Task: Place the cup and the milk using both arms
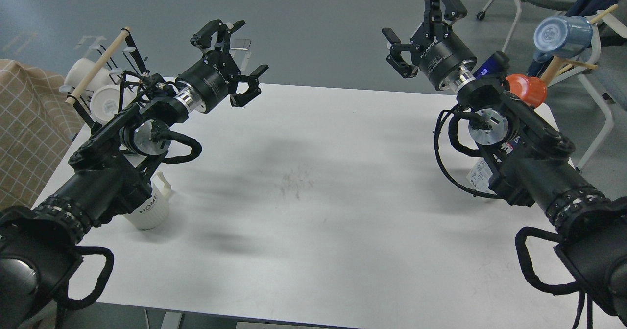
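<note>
Grey floor is filling the background, and a white table (313, 172) is taking up most of the view, bare in the middle apart from faint scuffs. A mug rack with wooden dowels is standing off each far corner: white mugs (98, 91) on the left, an orange mug (529, 90) and a blue mug (563, 36) on the right.

The cup (149, 211) is sitting near the table's left edge, half hidden under the left forearm, "HOME" lettering and handle showing. Probably ceramic, so rigid, chippable, glaze slippery; grabbing across the ribbed body or by the rim looks best.

The milk (482, 172) is mostly hidden behind the right arm; only a white printed panel is peeking out near the right edge. Carton walls likely giving under pressure, so squeeze it mid-body, gently.

Left gripper (234, 59) is hovering released, holding nothing. Right gripper (421, 30) is also spread wide and empty, well above the table.
</note>
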Robot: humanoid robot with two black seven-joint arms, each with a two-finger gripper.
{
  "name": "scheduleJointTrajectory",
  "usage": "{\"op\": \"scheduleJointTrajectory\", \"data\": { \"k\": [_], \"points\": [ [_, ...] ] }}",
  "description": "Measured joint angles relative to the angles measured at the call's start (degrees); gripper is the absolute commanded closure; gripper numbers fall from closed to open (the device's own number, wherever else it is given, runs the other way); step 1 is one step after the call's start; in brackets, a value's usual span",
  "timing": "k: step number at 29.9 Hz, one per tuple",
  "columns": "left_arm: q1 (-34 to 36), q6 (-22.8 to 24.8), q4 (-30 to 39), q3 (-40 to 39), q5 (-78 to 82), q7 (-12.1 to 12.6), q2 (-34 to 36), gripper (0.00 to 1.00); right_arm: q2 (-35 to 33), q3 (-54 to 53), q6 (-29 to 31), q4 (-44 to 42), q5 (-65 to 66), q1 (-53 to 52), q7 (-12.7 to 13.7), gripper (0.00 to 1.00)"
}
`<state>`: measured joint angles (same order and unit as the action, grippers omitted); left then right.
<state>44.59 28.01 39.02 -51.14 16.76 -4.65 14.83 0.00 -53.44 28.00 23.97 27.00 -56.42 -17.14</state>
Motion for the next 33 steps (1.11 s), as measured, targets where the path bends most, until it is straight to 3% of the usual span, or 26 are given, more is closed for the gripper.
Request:
{"op": "scheduleJointTrajectory", "data": {
  "k": [33],
  "points": [
    [-1.2,0.0,3.4,-0.6,0.1,-0.2,-0.4,0.01,0.0,-0.2,0.0,-0.1,0.0,0.3,-1.1,0.00]
  ]
}}
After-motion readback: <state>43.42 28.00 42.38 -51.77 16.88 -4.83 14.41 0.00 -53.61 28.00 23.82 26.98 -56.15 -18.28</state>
